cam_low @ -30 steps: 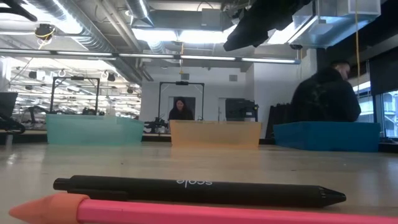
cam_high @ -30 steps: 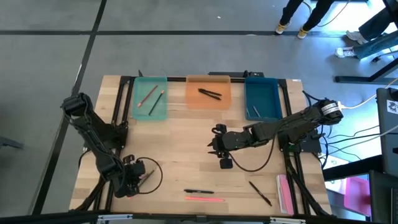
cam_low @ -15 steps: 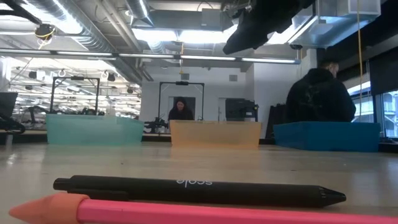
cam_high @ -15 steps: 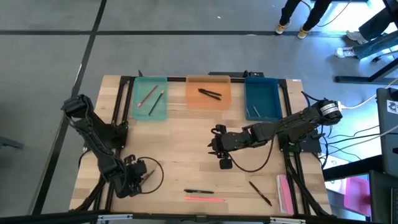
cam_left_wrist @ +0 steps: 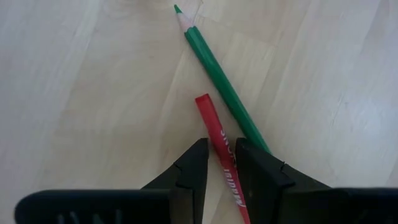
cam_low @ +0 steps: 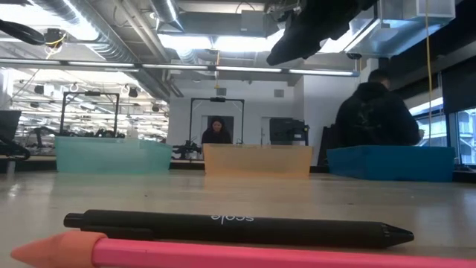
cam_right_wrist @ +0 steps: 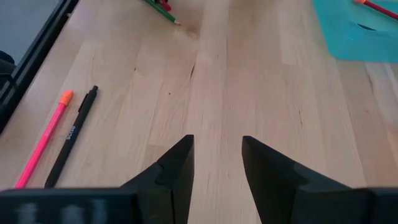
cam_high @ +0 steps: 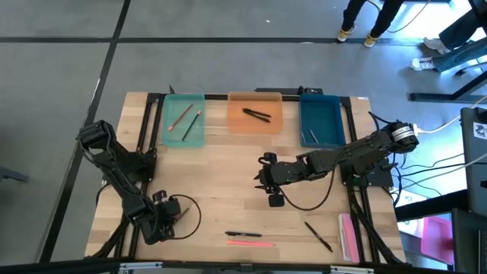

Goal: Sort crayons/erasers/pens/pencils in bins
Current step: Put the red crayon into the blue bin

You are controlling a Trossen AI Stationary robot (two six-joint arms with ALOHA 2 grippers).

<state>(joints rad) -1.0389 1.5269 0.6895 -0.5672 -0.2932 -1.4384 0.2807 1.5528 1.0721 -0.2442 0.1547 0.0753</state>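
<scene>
Your left gripper (cam_left_wrist: 217,163) has its jaws open around a red pencil (cam_left_wrist: 219,149); a green pencil (cam_left_wrist: 217,81) lies just beside them on the table (cam_left_wrist: 74,93). Your right gripper (cam_right_wrist: 216,163) hangs open and empty, a pink pencil (cam_right_wrist: 42,140) and black pen (cam_right_wrist: 71,137) lying well off to one side.

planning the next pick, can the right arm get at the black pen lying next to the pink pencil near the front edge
Probably yes. The right gripper is open and empty, hovering over bare table mid-board, and nothing stands between it and the black pen. The pink pencil lies close alongside, so it might get nudged.
</scene>
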